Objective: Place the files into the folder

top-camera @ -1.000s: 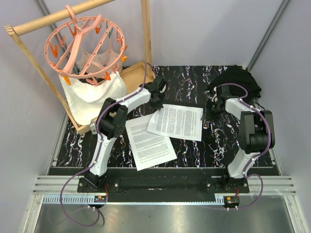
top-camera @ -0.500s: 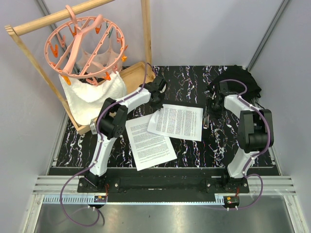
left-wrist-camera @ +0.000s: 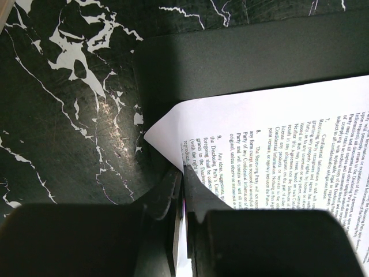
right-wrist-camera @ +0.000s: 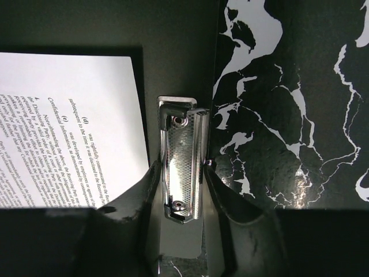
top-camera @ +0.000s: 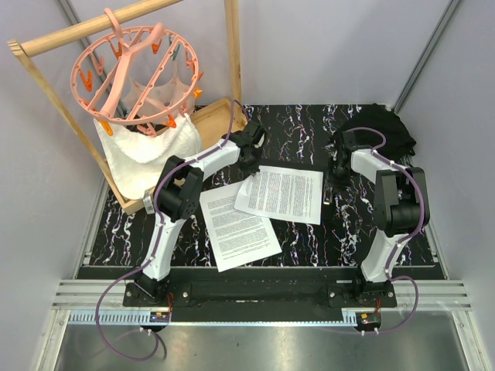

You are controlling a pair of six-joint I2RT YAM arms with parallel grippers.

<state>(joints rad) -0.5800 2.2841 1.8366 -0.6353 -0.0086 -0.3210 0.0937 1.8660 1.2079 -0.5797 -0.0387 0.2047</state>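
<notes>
My left fingers pinch tight on the corner of a printed sheet, lower centre. My right fingers straddle the clip of the folder, grip unclear. If the clip snaps shut, the paper could crumple.

Top external: fixed, high behind the arm bases, facing down over the whole desk. Left wrist: close-up past left tool onto a printed sheet corner on the folder. Right wrist: close-up past right tool onto the clip. All three share that sheet.
</notes>
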